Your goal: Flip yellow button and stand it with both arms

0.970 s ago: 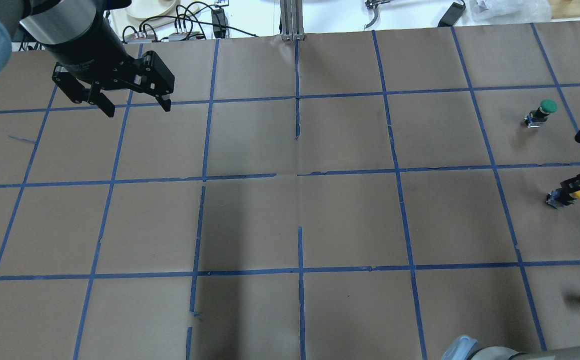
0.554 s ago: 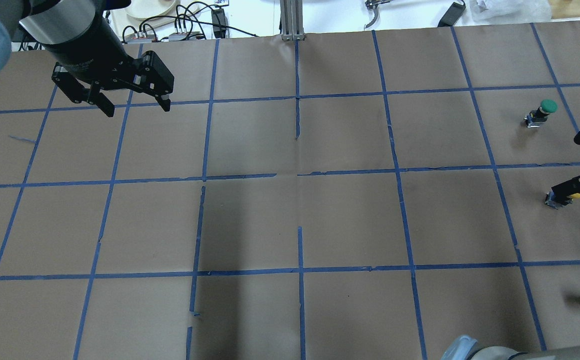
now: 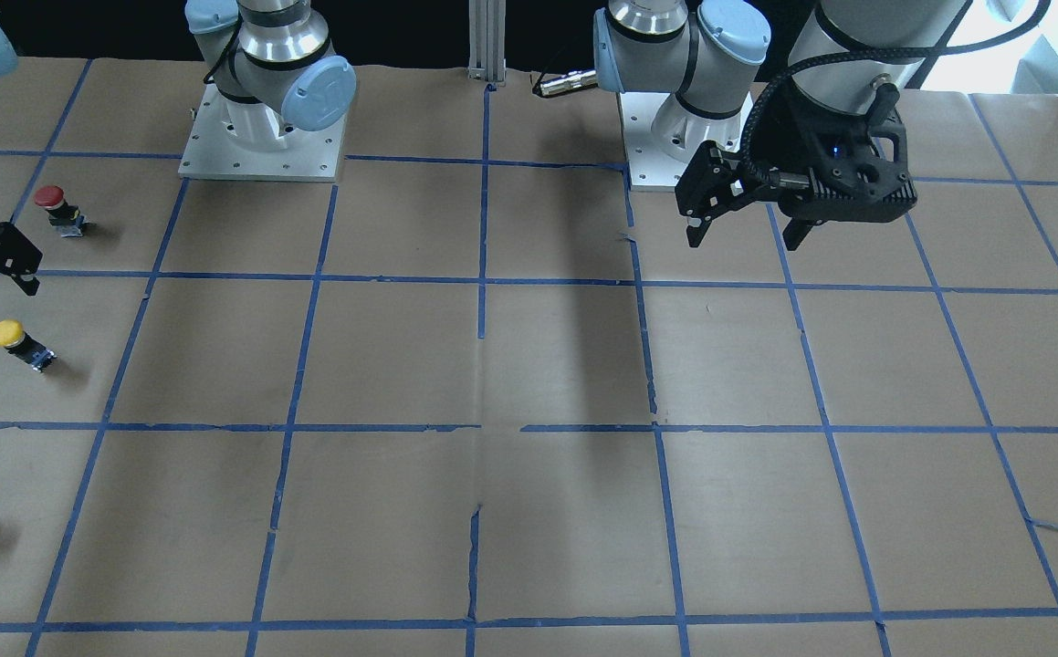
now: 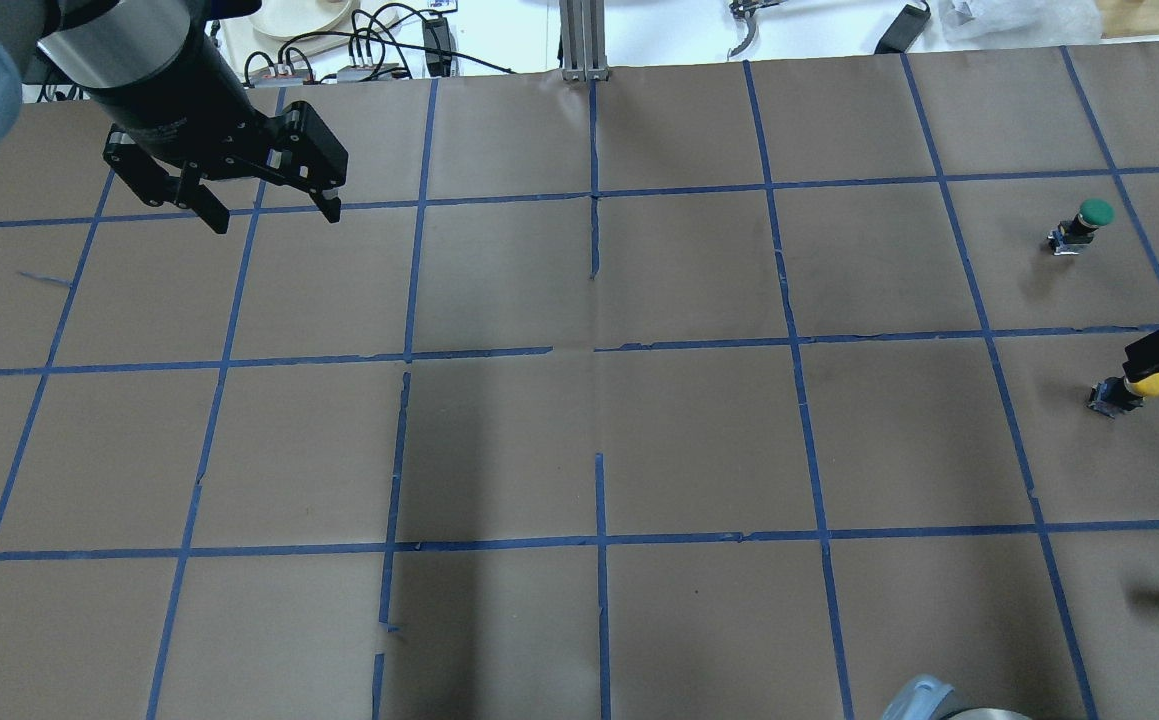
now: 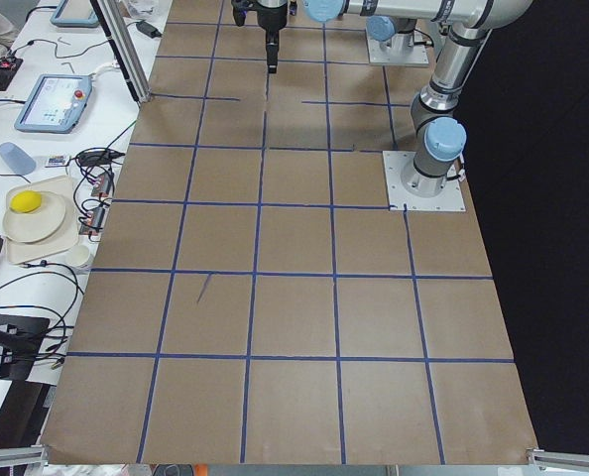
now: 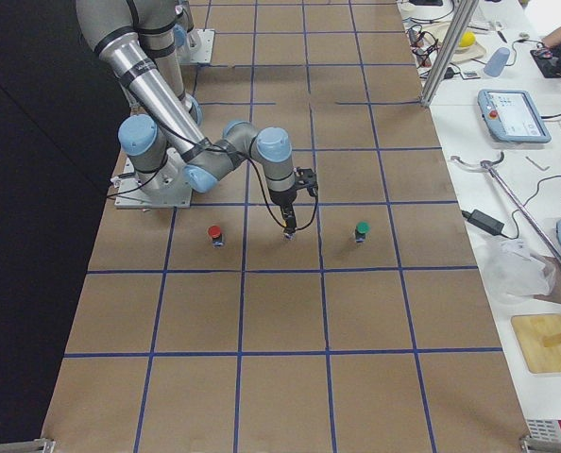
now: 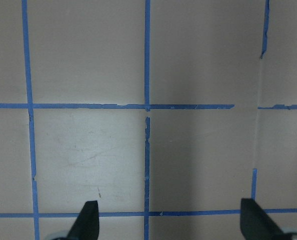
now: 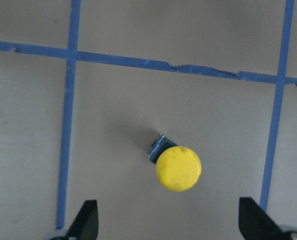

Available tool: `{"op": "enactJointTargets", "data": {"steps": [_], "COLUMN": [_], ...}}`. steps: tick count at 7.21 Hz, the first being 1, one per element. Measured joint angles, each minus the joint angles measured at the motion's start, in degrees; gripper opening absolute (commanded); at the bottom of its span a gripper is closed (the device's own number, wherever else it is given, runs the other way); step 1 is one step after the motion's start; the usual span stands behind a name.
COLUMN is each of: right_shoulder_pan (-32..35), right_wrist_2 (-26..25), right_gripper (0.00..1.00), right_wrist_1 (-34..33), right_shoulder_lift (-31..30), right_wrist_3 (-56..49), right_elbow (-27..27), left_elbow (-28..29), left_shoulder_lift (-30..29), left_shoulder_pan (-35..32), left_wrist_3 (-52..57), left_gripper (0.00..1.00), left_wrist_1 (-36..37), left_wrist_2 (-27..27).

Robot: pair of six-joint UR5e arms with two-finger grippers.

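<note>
The yellow button point(image 8: 177, 167) stood on the paper-covered table point(image 3: 565, 365), far out on the robot's right side but well in from the table's edges. A red button point(image 3: 58, 208) and a green button point(image 4: 1084, 222) stood in the squares on either side of it.

The right gripper point(image 8: 168, 217) hung almost straight above it, pointing down. Its two fingers were spread wide with nothing between them, and it was clear of the button, not touching.

In the right wrist view, the round yellow cap faced the camera about midway between the two fingertips and a little forward of the line joining them. Only a corner of the dark body showed past the cap's rim. I judged from this that the button's long axis ran nearly straight up toward the gripper, cap on top and body on the table. It had much the same pose as the red and green ones.

The left gripper point(image 4: 277, 221) hovered over bare table on the robot's left side, well apart from the button. It was also wide open and empty.

The right arm was plainly the nearer one. A grasp from there would seem to mean coming straight down over the cap. The body sits hidden under the cap, so I thought the fingers might meet the cap's rim first.
</note>
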Motion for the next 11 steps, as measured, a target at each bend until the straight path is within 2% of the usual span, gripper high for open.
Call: {"op": "enactJointTargets", "data": {"steps": [2,3,4,6,7,8,11], "right_shoulder_pan": [8.08,14.32,20.79,34.99,38.77,40.03,36.87], "right_wrist_2": [-0.17,-0.07,-0.06,-0.4,-0.46,-0.5,-0.49], "right_gripper": [1.0,1.0,1.0,1.0,1.0,1.0,1.0], "right_wrist_1": [19.62,27.62,32.1,35.25,35.31,34.81,34.21], "right_shoulder_lift": [-4.33,-6.09,-7.4,-8.88,-8.9,-8.81,-9.14], "right_wrist_3": [14.46,23.67,31.17,44.67,47.14,47.85,45.18], "right_elbow": [-9.46,-14.21,-17.51,-19.93,-19.32,-18.23,-17.63], "left_elbow": [0.02,0.01,-0.02,-0.05,-0.05,-0.05,-0.06], "left_shoulder_lift": [0.0,0.02,0.03,0.05,0.05,0.05,0.0], "left_shoulder_pan": [0.0,0.0,0.0,0.0,0.0,0.0,0.0], "left_wrist_3": [0.03,0.05,0.07,0.07,0.08,0.1,0.16], "left_gripper": [1.0,1.0,1.0,1.0,1.0,1.0,1.0], "left_wrist_1": [-0.03,-0.05,-0.06,-0.06,-0.06,-0.06,-0.06], "left_wrist_2": [-0.03,-0.03,-0.01,0.04,0.04,0.0,-0.03]}}
